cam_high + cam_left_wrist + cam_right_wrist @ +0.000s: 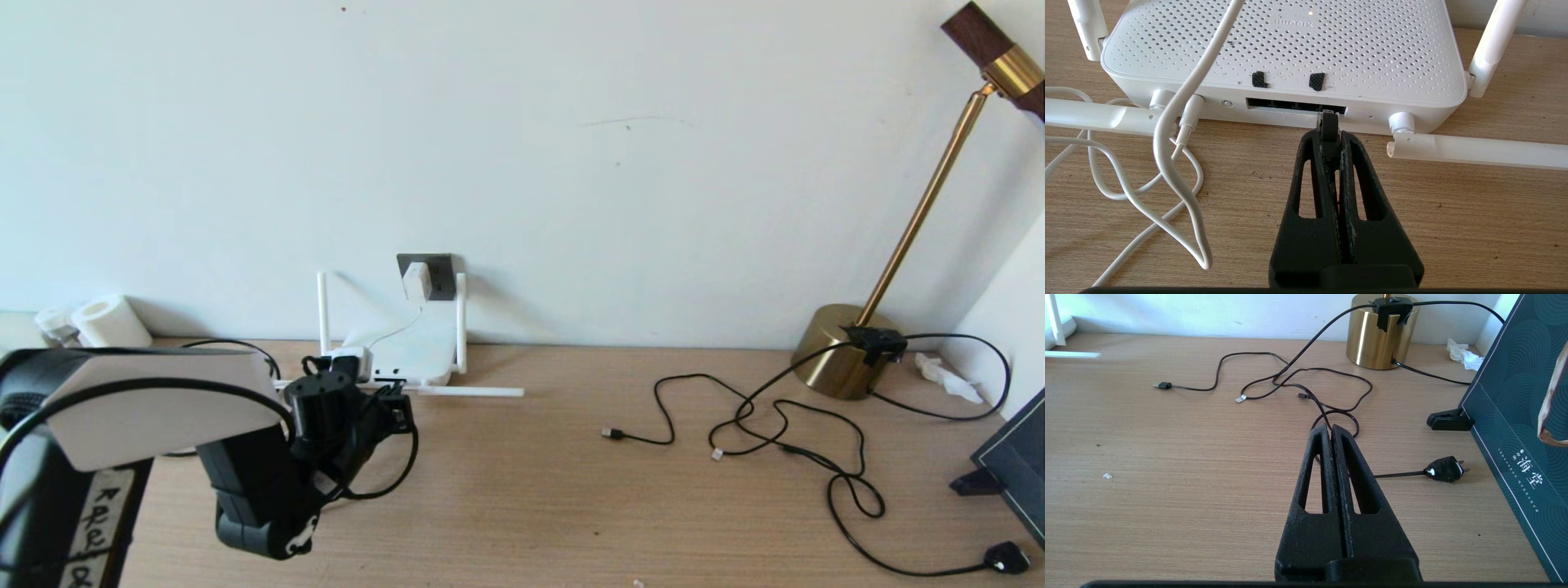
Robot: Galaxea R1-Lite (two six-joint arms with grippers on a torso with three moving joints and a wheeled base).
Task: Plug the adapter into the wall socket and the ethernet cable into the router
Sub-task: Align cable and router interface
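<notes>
Pale wall point(571, 163), scuffed. Wood-grain worktop point(571, 490) meets it. Brass lamp point(841, 351) in far corner. Toilet roll point(110, 321) against the wall. Daylight, soft shadows.

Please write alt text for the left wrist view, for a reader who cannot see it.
The left tool, shut on the ethernet cable plug, holds it at the dark port row on the front edge of the white router. A thin white cord loops on the wooden table beside it.

Head high — wrists low, desk point(522, 490) shared

Black claw point(1331, 141); white arm casing point(155, 404)
</notes>
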